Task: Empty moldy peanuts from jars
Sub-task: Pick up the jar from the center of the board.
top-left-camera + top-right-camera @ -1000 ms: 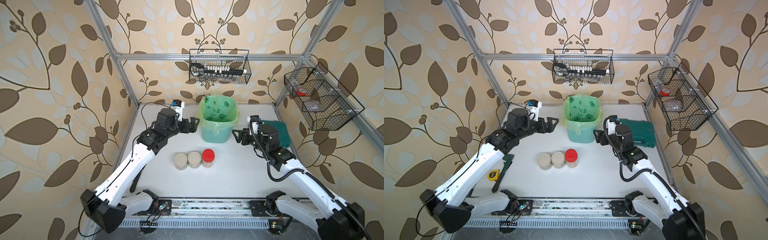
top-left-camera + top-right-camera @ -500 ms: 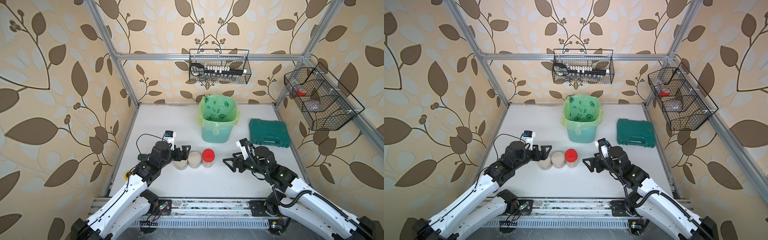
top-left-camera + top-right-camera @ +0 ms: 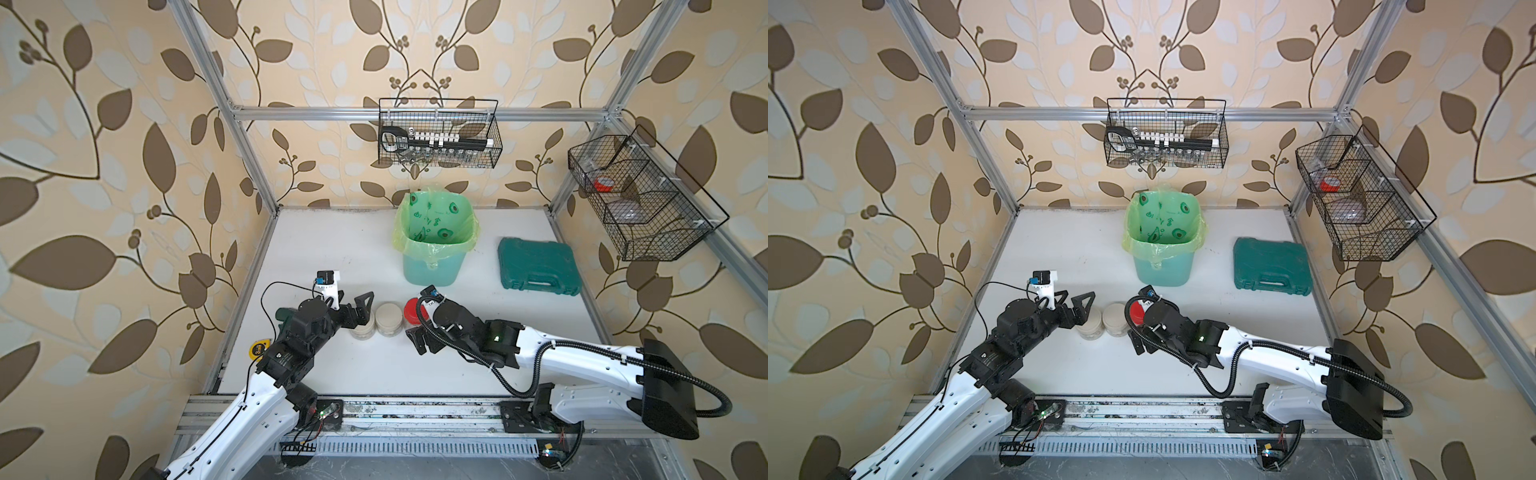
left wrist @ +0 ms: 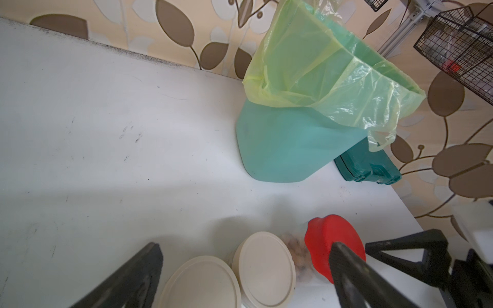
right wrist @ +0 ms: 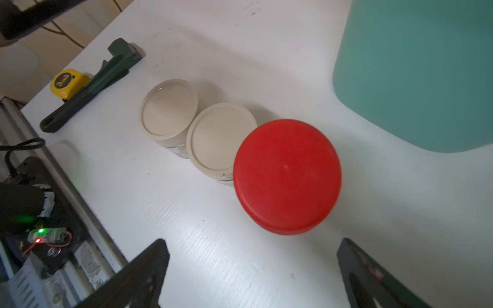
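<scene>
Three jars [image 5: 221, 137] stand closed in a touching row near the front middle of the white bench [image 3: 332, 249]: two squat ones under beige lids [image 5: 168, 109] and a taller one under a red lid [image 5: 286, 176]. Peanuts [image 4: 294, 246] show as a pale heap through a clear wall in the left wrist view. The right pincer [image 5: 252, 269] is spread wide just short of the red-lidded jar, a jaw to either side, pinching nothing. The left pincer [image 3: 351, 305], equally spread and empty, hovers at the beige-lidded jar on the row's far end. Behind the row and apart from it sits a bag-lined bin [image 3: 432, 266], with a green case [image 3: 538, 264] off to its right. The jars look small, light and rigid, and their smooth walls are probably slick. The sound hold therefore seems to be on the body below the lid, with the other pincer on the lid's rim to twist it off. The loose kernels should pour freely and could scatter if a jar is tipped short of the bin.
</scene>
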### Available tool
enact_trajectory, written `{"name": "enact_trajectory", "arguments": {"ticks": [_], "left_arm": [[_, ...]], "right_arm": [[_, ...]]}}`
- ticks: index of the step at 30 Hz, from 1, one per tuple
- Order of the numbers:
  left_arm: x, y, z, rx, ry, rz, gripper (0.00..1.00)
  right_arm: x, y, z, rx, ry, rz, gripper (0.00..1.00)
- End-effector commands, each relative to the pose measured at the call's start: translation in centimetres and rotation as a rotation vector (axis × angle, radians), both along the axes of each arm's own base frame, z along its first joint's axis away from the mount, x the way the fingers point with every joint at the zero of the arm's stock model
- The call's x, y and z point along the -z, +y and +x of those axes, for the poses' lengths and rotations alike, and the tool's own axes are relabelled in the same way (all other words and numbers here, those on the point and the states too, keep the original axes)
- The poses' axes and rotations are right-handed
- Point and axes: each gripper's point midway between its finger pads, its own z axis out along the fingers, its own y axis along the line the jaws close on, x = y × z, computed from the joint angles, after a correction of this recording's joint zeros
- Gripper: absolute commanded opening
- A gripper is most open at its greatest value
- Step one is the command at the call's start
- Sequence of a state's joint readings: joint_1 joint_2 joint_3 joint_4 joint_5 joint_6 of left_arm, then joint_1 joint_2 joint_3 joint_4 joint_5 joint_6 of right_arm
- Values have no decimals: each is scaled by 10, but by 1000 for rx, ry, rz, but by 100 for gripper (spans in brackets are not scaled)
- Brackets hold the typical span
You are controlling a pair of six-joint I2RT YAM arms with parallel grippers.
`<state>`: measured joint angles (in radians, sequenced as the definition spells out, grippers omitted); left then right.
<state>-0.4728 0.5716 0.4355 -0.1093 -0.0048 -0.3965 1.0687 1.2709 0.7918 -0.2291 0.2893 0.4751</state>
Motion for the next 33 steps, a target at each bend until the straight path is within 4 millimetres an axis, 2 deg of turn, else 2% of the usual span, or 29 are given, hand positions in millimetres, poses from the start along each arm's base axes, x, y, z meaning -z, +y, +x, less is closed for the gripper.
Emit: {"name": "enact_trajectory", "arguments": {"ticks": [1, 5, 11, 18, 21, 25, 30, 33], "left_arm": [[-12, -3, 3, 8, -60, -11, 99], [-11, -5, 3, 15, -66, -13, 99], [-10, -6, 2, 27, -74, -8, 99], [-9, -9, 3, 38, -76, -10, 99], [-8, -10, 3, 45, -73, -10, 99], [-9, -11, 2, 52, -76, -11, 99], [-8, -14, 3, 63, -75, -16, 99], [-7, -16, 3, 71, -72, -18, 99]], "right_arm": [[-19, 2, 19, 88, -69, 50, 100], [-18, 13, 32, 99, -58, 62, 100], [1, 13, 51, 136, 1, 76, 100], [23, 12, 53, 151, 38, 32, 99], [33, 4, 53, 175, 43, 2, 99], [38, -16, 54, 221, 43, -20, 98], [33, -44, 56, 267, 40, 20, 96], [27, -52, 56, 266, 24, 45, 95]]}}
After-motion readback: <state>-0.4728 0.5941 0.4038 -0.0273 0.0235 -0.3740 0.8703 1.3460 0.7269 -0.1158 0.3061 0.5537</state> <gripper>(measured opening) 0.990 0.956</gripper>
